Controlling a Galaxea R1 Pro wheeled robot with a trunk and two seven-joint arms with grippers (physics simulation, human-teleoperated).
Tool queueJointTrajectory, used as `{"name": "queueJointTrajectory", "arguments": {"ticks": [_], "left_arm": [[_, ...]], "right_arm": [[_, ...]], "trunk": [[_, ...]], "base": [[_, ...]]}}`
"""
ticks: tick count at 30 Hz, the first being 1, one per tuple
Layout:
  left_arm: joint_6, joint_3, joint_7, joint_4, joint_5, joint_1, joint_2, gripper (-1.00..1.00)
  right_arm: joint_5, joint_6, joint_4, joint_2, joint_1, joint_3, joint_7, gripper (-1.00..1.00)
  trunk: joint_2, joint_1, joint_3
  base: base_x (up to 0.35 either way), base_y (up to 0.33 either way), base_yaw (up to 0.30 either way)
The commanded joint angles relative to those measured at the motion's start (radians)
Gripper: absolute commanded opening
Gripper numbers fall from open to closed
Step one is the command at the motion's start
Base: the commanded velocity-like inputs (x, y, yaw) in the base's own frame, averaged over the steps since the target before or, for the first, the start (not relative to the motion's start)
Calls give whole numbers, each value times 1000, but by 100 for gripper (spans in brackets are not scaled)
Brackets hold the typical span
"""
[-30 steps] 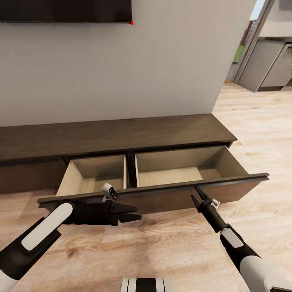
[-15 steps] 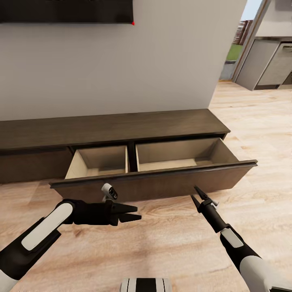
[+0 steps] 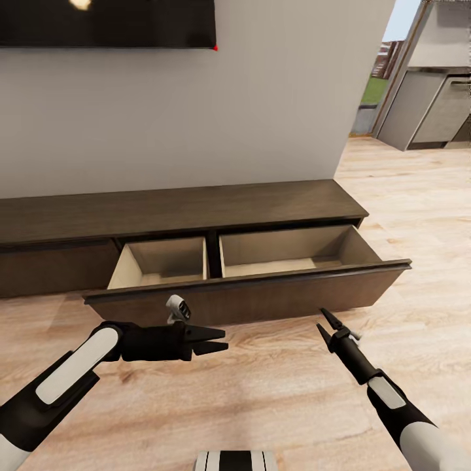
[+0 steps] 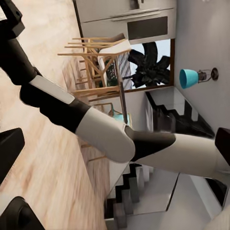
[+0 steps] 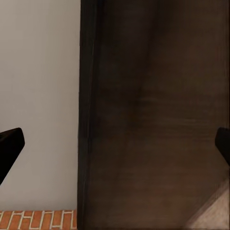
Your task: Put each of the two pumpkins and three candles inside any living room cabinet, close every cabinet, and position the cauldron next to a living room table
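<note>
The long low dark-brown cabinet (image 3: 196,209) runs along the grey wall. Its wide drawer front (image 3: 261,294) is pulled out, showing two tan compartments (image 3: 160,261) (image 3: 288,252) with nothing visible inside. My left gripper (image 3: 216,342) is open over the floor, just in front of the drawer front and pointing right. My right gripper (image 3: 325,322) is open and empty, a short gap before the drawer front, which appears close up in the right wrist view (image 5: 158,115). The pumpkins, candles and cauldron are out of view.
A dark TV (image 3: 104,23) hangs on the wall above the cabinet. At the right, a doorway (image 3: 418,98) leads outdoors, with grey kitchen units beside it. Light wood floor (image 3: 261,392) spreads around me. The left wrist view shows wooden chairs (image 4: 100,62) and a staircase (image 4: 124,196).
The whole view has drawn back from the cabinet, so the camera moved. My right gripper, at the drawer front's edge a second ago, now sits apart from it. The drawer stays open.
</note>
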Motion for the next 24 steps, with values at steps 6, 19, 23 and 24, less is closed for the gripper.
{"name": "queueJointTrajectory", "arguments": {"ticks": [6, 19, 23, 24], "left_arm": [[3, 0, -1, 4, 2, -1, 2, 100], [9, 2, -2, 6, 5, -2, 5, 100], [10, 2, -2, 7, 5, -2, 6, 100], [9, 2, -2, 8, 5, -3, 5, 100]], "right_arm": [[-10, 13, 0, -26, 73, -4, 1, 100], [-18, 4, 1, -58, 232, -13, 13, 100], [-19, 0, 2, -62, 246, -13, 13, 100], [-19, -1, 2, -63, 248, -13, 14, 100]], "trunk": [[1, -3, 23], [4, -9, 73], [5, -10, 88], [5, -11, 92]], "base": [[0, 0, 0], [0, 0, 0], [0, 0, 0], [0, 0, 0]]}}
